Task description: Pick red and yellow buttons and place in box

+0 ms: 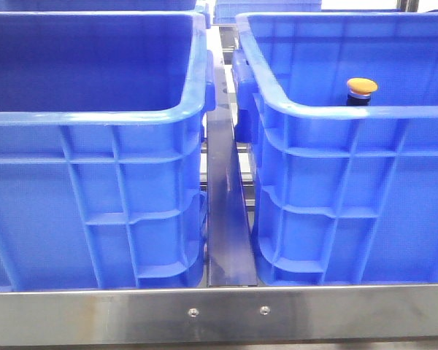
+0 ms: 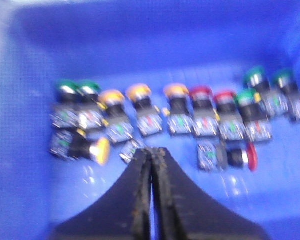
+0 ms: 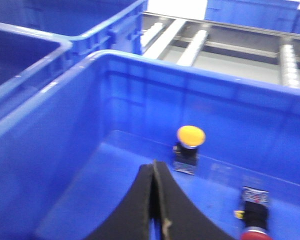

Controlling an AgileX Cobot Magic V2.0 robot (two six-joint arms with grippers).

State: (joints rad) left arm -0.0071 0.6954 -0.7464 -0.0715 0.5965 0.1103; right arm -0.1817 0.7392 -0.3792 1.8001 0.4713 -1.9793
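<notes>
In the right wrist view an orange-yellow button [image 3: 190,137] stands upright on the floor of a blue crate [image 3: 140,90], and a dark red button [image 3: 255,220] lies near it. My right gripper [image 3: 153,167] is shut and empty, short of both. The yellow cap [image 1: 361,87] also shows inside the right crate [image 1: 350,113] in the front view. In the blurred left wrist view, rows of yellow buttons [image 2: 139,91] and red buttons [image 2: 201,92] stand on a crate floor [image 2: 35,200]. My left gripper [image 2: 151,152] is shut and empty just short of them.
Green buttons [image 2: 66,86] stand at both ends of the row. One yellow button [image 2: 101,151] and one red button [image 2: 251,156] lie on their sides. The left crate [image 1: 95,117] stands beside the right one, a steel rail [image 1: 226,204] between them. Conveyor rollers [image 3: 200,40] lie beyond.
</notes>
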